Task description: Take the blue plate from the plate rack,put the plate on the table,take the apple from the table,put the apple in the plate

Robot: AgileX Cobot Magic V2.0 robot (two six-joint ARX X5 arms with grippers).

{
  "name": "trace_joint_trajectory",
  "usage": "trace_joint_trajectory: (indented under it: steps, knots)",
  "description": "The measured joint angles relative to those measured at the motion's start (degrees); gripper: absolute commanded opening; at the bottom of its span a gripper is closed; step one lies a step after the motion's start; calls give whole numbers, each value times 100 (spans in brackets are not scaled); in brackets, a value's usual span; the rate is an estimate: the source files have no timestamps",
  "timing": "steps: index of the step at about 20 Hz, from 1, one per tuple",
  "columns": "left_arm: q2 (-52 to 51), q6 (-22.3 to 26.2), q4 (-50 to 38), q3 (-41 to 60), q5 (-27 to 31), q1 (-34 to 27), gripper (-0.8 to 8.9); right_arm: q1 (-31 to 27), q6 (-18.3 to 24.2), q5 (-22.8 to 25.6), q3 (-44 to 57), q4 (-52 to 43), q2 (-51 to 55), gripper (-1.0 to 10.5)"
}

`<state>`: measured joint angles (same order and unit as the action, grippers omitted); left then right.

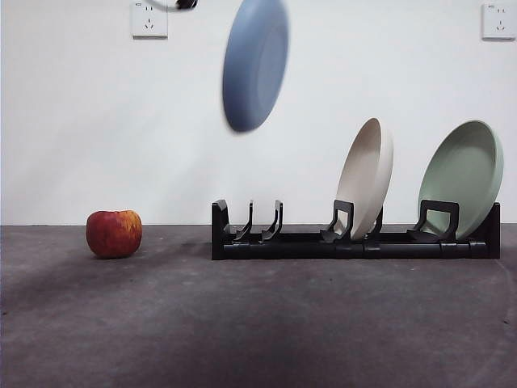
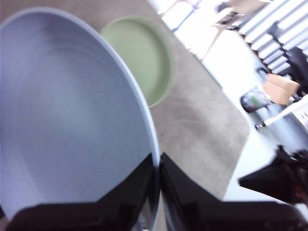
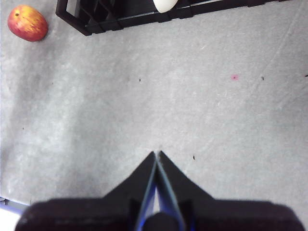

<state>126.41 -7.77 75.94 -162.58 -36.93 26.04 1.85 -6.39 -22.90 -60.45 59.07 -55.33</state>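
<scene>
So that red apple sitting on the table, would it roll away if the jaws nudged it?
Probably a little. The apple is round and rests alone on the flat table, with nothing beside it to stop it. Its slightly flattened base may make it wobble rather than roll far. Its smooth skin could also slip between hard jaws.

Front view: low, at about table (image 1: 258, 323) height, looking level at the white wall; plate rack (image 1: 355, 242) at centre right, apple (image 1: 114, 234) at lower left.
Left wrist view: very close on the blue plate (image 2: 67, 110), which fills the frame's left half.
Right wrist view: high, looking down on the table (image 3: 192, 106).
Shared: apple (image 3: 27, 22) and plate rack (image 3: 125, 12), upper edge of the right wrist frame, also in the front view.
</scene>
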Motion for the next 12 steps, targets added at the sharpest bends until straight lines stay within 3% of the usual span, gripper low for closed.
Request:
trace_joint_trajectory:
  steps: [4,7,12]
  knots:
    - [-490,321,26,-13,109,275,-8,0,-2,2,0,157,4,1]
    - [-1316,542,26,380,811,619,-8,0,0,2,0,157,7,1]
    - [-3311,820,26,2822,2911,1856,-8,0,0,2,0,144,7,2]
